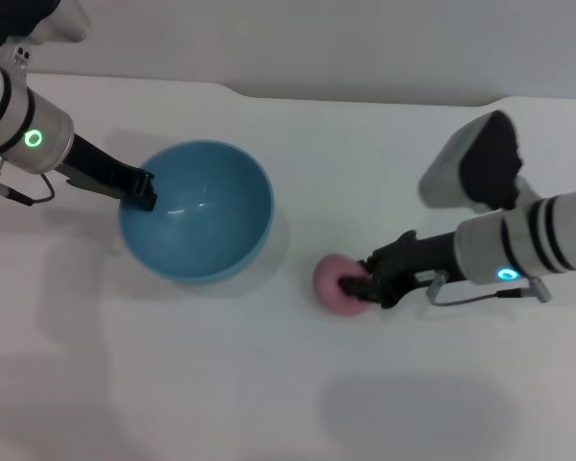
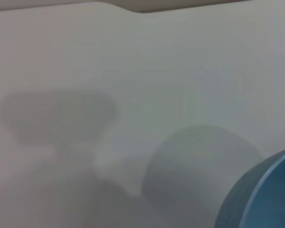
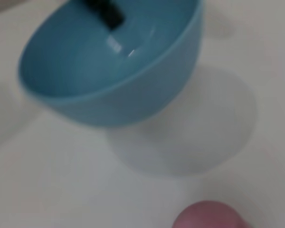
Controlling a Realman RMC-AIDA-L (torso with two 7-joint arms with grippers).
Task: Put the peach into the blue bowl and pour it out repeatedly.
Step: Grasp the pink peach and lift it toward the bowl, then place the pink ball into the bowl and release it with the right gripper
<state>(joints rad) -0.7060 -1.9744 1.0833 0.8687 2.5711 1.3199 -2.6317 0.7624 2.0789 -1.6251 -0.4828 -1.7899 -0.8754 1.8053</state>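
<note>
One peach, apparently gripped, right hand

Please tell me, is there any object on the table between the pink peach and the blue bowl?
No. Between the small round pink toy peach and the glossy light-blue bowl lies only bare white table, seen in head and right wrist views.

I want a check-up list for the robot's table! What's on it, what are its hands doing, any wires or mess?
Surface: white table, plain, with soft shadows.
Job's things: blue bowl tipped off the table, nothing inside; peach on the table to the bowl's right, outside it.
Clutter: nothing seen.
Grippers: left gripper shut on the bowl's left rim; right gripper at the peach's right side, fingers against it.
Cables: a thin cable at the left wrist, a grey cable loop under the right wrist.
Surroundings: pale wall behind the table's far edge.
</note>
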